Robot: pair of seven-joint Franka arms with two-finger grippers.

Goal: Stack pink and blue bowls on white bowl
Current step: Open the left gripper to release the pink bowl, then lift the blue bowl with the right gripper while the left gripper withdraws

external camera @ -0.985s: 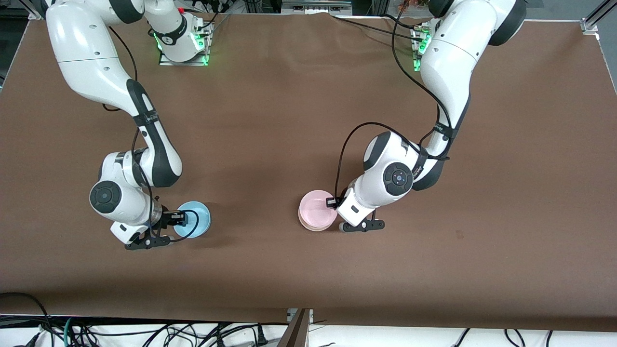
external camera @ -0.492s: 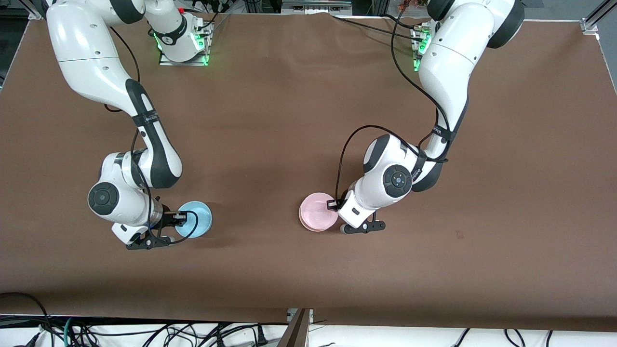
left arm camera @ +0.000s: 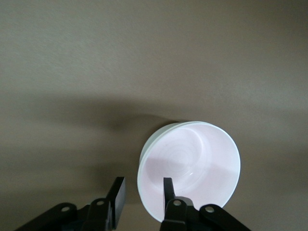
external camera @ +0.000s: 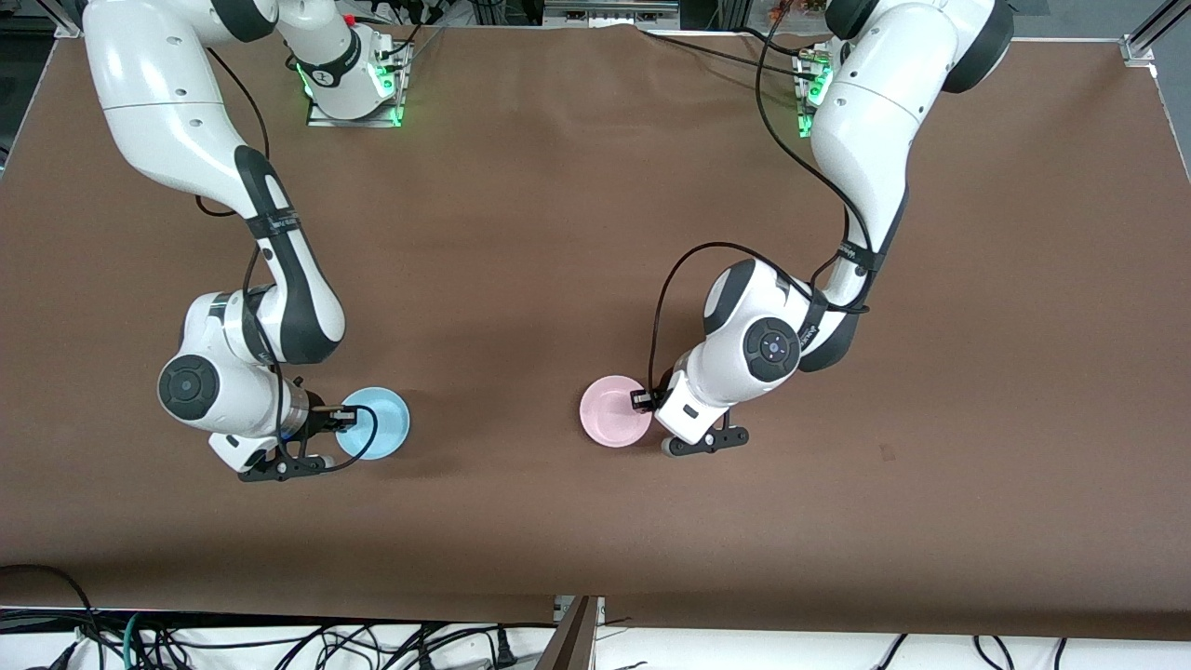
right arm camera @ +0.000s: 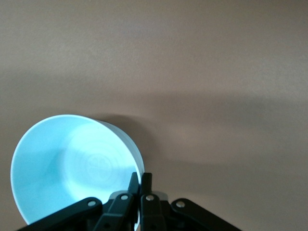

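Front view shows my glossy pink bowl [external camera: 615,411], round and shallow, near the counter's [external camera: 595,233] middle, nested on the white bowl [left arm camera: 153,142], whose rim peeks out beneath it in my left wrist view. My left end effector [left arm camera: 141,195] stands narrowly parted, one finger inside the pink rim, one outside. My smooth sky-blue bowl [external camera: 372,423] sits tilted toward the right arm's end, its rim pinched tight by my right end effector [right arm camera: 140,185].
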